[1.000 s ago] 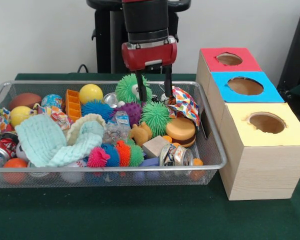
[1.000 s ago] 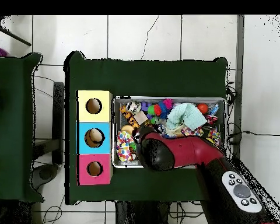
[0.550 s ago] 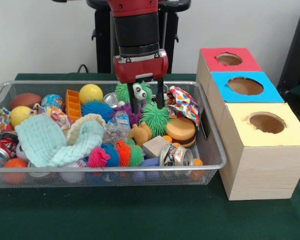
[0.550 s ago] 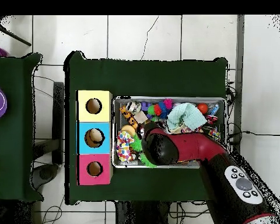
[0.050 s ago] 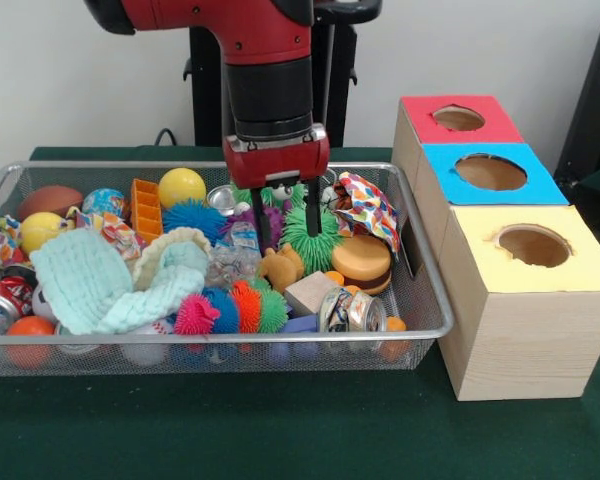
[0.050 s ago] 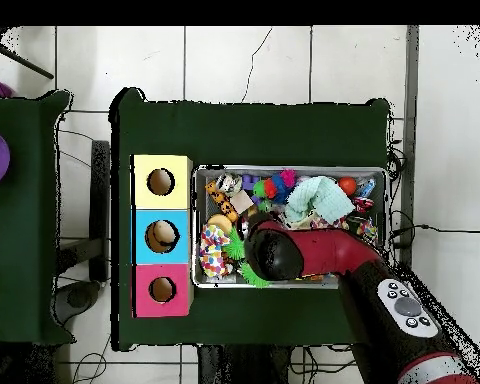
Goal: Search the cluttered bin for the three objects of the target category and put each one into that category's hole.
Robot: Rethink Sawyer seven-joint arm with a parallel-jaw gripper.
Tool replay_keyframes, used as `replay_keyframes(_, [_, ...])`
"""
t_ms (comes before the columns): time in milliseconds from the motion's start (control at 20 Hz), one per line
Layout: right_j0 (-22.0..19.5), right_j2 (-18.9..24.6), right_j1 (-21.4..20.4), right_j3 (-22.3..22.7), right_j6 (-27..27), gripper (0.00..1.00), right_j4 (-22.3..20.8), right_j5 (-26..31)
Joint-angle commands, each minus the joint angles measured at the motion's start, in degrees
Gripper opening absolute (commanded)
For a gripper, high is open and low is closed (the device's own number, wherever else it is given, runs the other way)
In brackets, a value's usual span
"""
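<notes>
Three holes: something shows in the blue one.
Gripper (image 5: 285,230): jaws parted, empty, right finger in front of green spiky ball (image 5: 310,238) right of bin (image 5: 435,300) middle.
Advice: descend centred — close gently.

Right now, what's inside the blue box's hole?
In the overhead view, something rounded and tan shows inside the blue box. The front view shows only the hole's dark wall, so what it is cannot be told.

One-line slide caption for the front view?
Sawyer gripper has one finger in front of a green spiky ball in the cluttered wire bin, beside three colour-topped boxes.
</notes>
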Motion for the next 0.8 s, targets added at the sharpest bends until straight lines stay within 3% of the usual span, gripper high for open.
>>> replay_keyframes(50, [1.09,-4.12,5.03,-4.5,6.34,1.0,-3.52,-6.01])
replay_keyframes(450, [1.43,-6.03,9.28,-5.99,5.91,1.0,-3.76,-12.21])
replay_keyframes(600, [0.59,-5.86,8.42,-5.34,5.47,1.0,-3.18,-11.94])
replay_keyframes(800, [-0.96,-4.94,4.15,-3.55,3.59,1.0,-1.67,-6.77])
